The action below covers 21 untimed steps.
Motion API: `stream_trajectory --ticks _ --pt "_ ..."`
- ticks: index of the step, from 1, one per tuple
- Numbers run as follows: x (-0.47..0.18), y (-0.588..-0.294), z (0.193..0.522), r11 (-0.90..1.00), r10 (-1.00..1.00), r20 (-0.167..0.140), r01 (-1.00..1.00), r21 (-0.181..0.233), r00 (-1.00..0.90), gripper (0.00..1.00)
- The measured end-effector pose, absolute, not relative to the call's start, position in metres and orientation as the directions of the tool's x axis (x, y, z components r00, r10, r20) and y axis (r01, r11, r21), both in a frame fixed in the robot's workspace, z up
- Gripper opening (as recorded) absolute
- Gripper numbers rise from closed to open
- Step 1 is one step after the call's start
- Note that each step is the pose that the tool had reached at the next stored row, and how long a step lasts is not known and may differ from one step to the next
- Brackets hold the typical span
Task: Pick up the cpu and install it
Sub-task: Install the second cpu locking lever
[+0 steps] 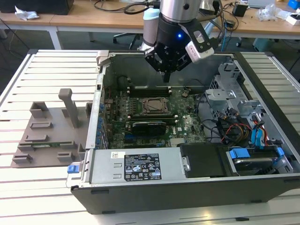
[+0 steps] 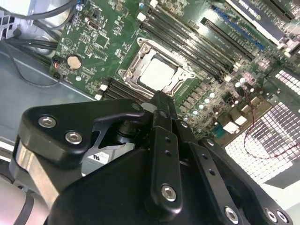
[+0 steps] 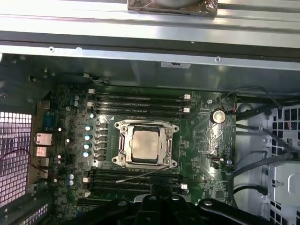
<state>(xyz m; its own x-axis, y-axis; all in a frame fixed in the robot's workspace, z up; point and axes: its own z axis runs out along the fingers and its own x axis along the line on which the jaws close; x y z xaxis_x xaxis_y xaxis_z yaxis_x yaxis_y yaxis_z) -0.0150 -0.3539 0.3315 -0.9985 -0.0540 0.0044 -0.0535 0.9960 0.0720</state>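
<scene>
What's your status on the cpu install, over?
Gripper shut, empty, hanging above the motherboard inside the open case. Cpu seated in the socket frame, in both wrist views. Nothing lying on the chip.

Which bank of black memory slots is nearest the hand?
The bank of black memory slots on the hand's side of the silver-topped square cpu; the other bank lies beyond it.
</scene>
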Motion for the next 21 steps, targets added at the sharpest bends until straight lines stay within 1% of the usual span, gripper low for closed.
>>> stream_trajectory --ticks 1,2,5,6,7,21 --pt "-0.015 -0.355 0.330 0.996 -0.054 0.004 -0.054 0.077 -0.999 0.11" --pt "-0.015 -0.356 0.329 0.994 -0.054 0.003 -0.054 0.092 -0.999 0.11" --pt "-0.015 -0.357 0.329 0.988 -0.054 0.000 -0.053 0.148 -0.999 0.11" --pt "-0.015 -0.357 0.329 0.986 -0.054 0.000 -0.054 0.159 -0.999 0.11" --pt "-0.015 -0.357 0.328 0.982 -0.054 -0.002 -0.054 0.182 -0.999 0.11" --pt "-0.015 -0.357 0.317 0.981 -0.054 -0.002 -0.054 0.186 -0.999 0.11"
